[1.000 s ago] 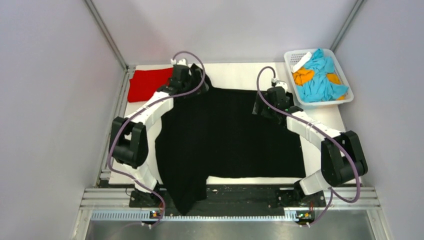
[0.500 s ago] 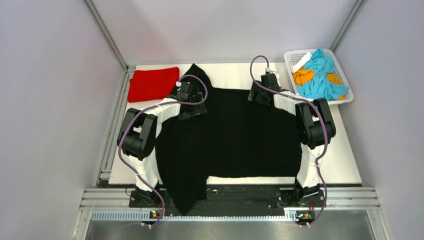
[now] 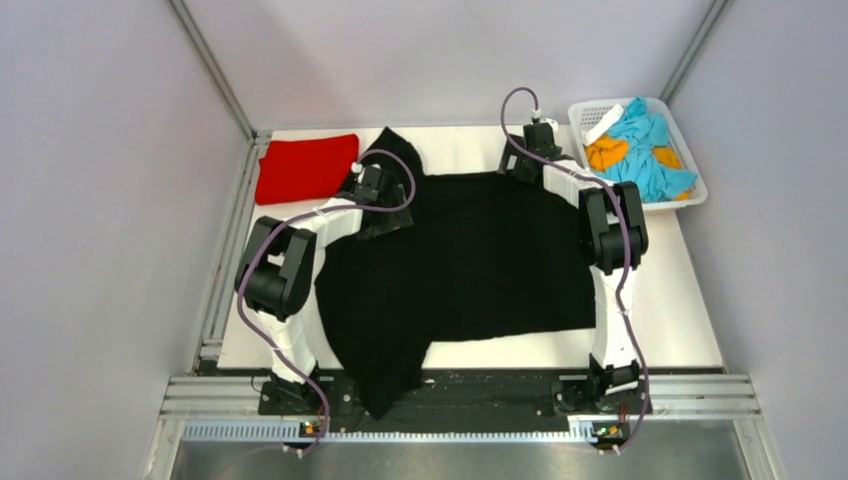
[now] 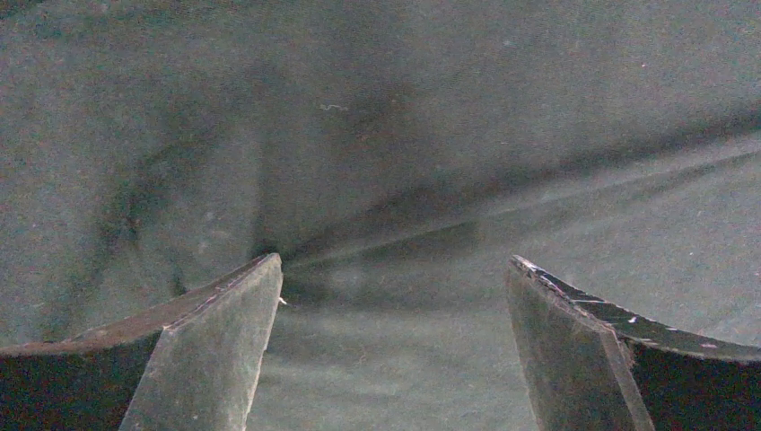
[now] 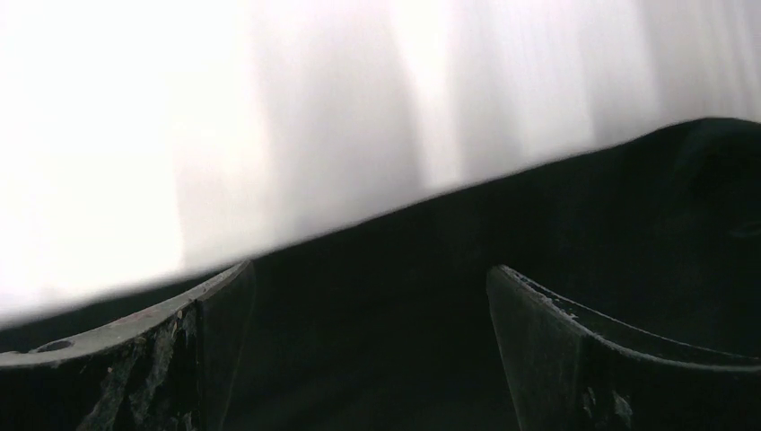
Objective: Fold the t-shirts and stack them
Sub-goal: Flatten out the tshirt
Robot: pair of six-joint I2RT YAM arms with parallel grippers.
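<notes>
A large black t-shirt lies spread over the middle of the white tabletop, its long axis running from left to right. The sleeve end lies to the left and the straight hem edge to the right. One sleeve points toward the far edge of the tabletop, while the other droops over the near edge between the two arm bases; the collar cannot be made out. The cloth is mostly flat, with soft creases near the left side. A red t-shirt sits folded into a neat oblong at the far left corner, its long axis also left to right and slightly tilted, just beside the far black sleeve. The left pincer is low over the black cloth near that far sleeve, opened wide, with only wrinkled fabric showing between its tips and nothing gripped. The right pincer is at the far edge of the black t-shirt, right of centre, also opened wide. Dark cloth fills the gap beneath it, and the shirt's edge runs slantwise across its view, with bare bright tabletop beyond. At the far right corner stands a white lattice basket holding a heap of blue and orange cloth, close beside the black shirt.
</notes>
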